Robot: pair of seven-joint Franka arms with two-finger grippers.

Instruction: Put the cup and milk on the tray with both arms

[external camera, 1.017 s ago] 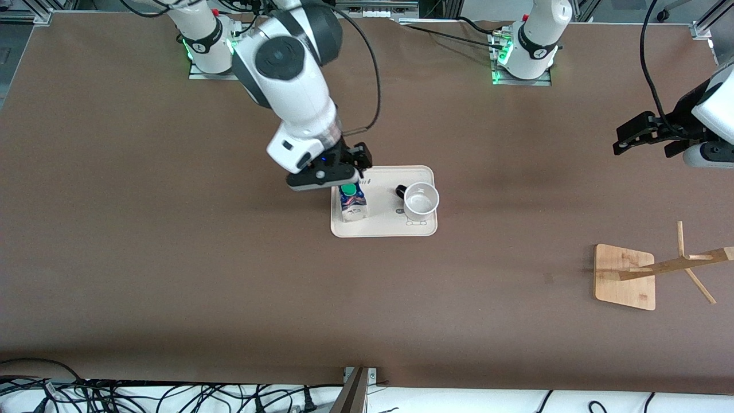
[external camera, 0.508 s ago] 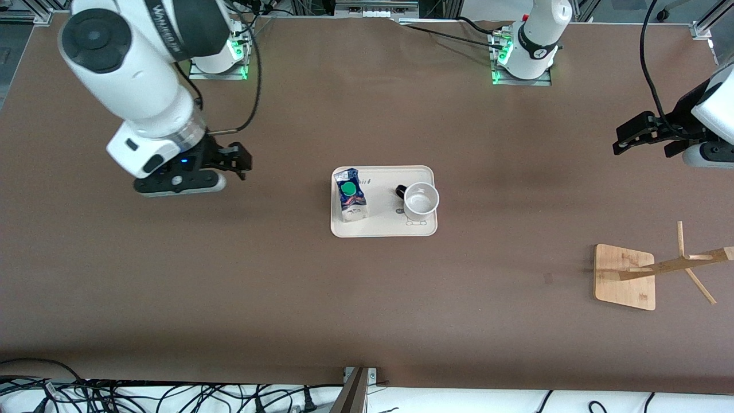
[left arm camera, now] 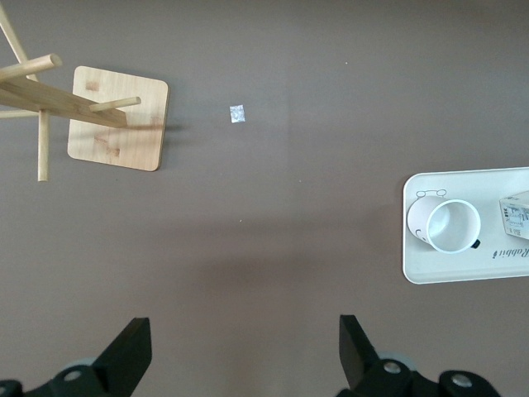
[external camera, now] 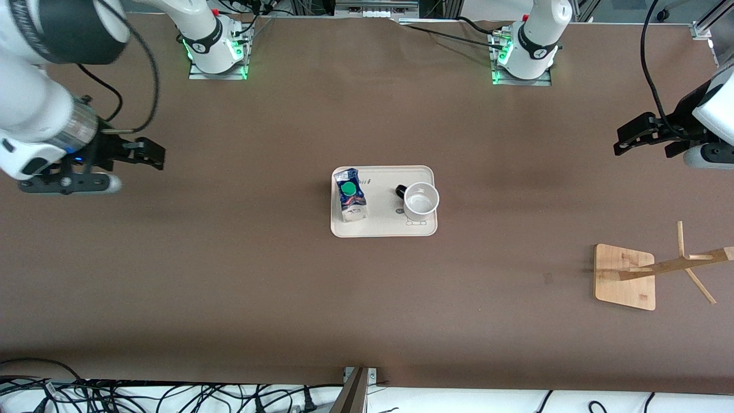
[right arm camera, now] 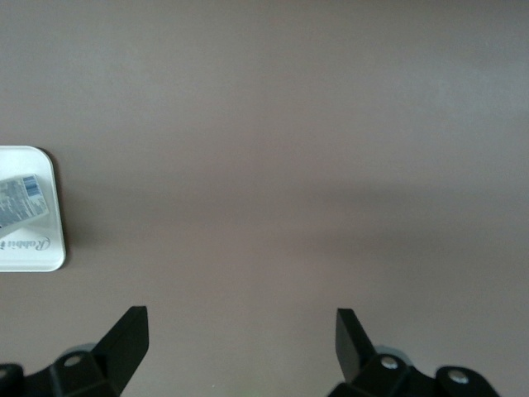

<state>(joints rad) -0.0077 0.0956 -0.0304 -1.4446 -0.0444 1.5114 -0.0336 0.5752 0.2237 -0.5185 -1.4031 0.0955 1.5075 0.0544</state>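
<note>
Front view first, since it has the whole picture: my right gripper [external camera: 150, 154] hangs over bare tabletop [external camera: 229, 275] out at the right arm's end, fingers spread wide with nothing between them. The right wrist view backs that up, both black fingertips [right arm camera: 124, 335] well apart and only brown surface under them. From there the tray [external camera: 383, 228] is well away toward the middle of the table, and in that wrist view I only catch one end of it [right arm camera: 45, 248], with the "Rabbit" script and a bit of the carton's printed side.

My left gripper [external camera: 635, 133] is parked over the left arm's end of the table, also spread wide and empty; the left wrist view shows the gap between the fingers [left arm camera: 132, 347]. That arm looks to be just waiting. Nearer the front camera than that gripper stands the wooden stand [external camera: 625, 276] with its pegs, and there's a tiny pale scrap [left arm camera: 237, 114] on the table near it.

Now the task stuff. The milk [external camera: 350, 198] stands upright on the tray at the end closer to my right gripper, green cap up. The cup [external camera: 421, 201] sits upright at the tray's other end, closer to my left gripper, black handle pointing toward the milk. The two are apart, not touching.

So as far as I can judge, both items are on the tray and nothing's left to place. Pretty much done.
</note>
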